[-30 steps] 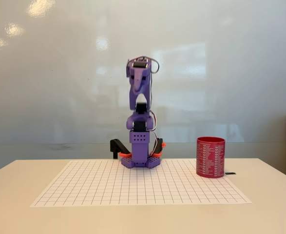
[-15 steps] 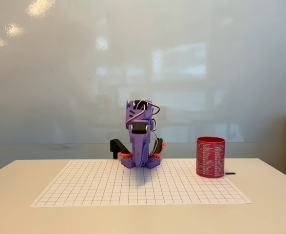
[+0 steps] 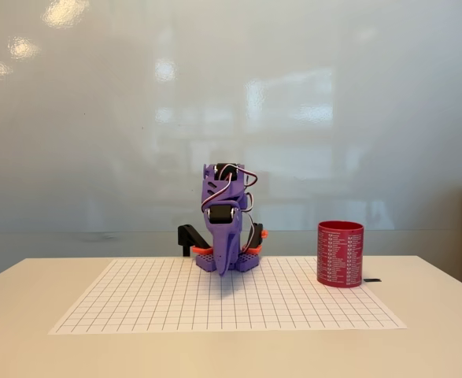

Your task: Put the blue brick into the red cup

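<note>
The red cup (image 3: 340, 253), covered in rows of small white print, stands upright at the right edge of the grid sheet. The blue brick is hidden from this fixed view. The purple arm is folded low over its base at the back middle of the sheet. Its gripper (image 3: 224, 268) points down in front of the base, well left of the cup. The fingers taper together to one narrow tip and I see nothing between them.
A white grid sheet (image 3: 175, 303) covers the middle of the pale table. A black and orange clamp (image 3: 190, 236) sits behind the arm's base. A small dark object (image 3: 372, 279) lies just right of the cup. A whiteboard wall stands behind.
The arm has folded down from an upright, raised pose to a low crouch over its base. The gripper dropped from high up to just above the sheet. The cup has not moved.
</note>
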`<action>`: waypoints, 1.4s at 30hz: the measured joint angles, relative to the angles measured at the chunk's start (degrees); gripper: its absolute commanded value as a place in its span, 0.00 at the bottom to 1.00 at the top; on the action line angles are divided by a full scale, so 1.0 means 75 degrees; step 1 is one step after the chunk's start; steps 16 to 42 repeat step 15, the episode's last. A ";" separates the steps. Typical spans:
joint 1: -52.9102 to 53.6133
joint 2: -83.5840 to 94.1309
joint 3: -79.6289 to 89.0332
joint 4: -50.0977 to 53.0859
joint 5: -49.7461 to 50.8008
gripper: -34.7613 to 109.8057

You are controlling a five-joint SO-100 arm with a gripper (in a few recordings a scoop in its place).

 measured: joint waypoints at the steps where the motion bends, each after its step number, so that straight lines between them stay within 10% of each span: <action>1: 0.0047 0.0000 0.0000 0.0000 0.0012 0.24; 42: 0.0023 0.0000 0.0000 0.0000 0.0012 0.24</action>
